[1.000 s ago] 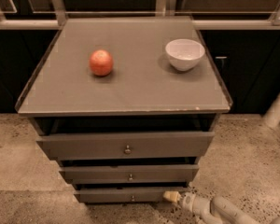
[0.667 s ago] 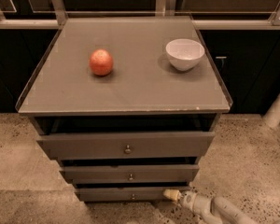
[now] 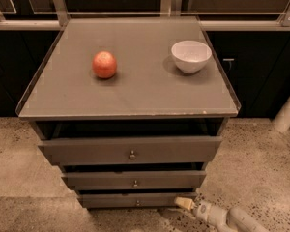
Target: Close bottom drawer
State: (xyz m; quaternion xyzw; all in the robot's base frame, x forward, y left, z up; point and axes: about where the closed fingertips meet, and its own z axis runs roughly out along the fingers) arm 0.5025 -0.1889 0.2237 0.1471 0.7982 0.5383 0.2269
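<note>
The bottom drawer (image 3: 135, 200) is the slimmest grey-brown front, lowest of three on the cabinet, with a tiny round knob (image 3: 137, 203) at its centre. Its front stands slightly proud of the cabinet body. My gripper (image 3: 182, 203) comes in from the lower right on a pale arm (image 3: 227, 217). Its cream tip rests at the right end of the bottom drawer's front, touching or nearly touching it.
The mid-width drawer (image 3: 134, 180) and the widest top drawer (image 3: 130, 150) sit above, both pulled out a little. On the cabinet top (image 3: 135, 95) are a red apple (image 3: 104, 65) and a white bowl (image 3: 191, 56). A white post (image 3: 286, 112) stands at right on speckled floor.
</note>
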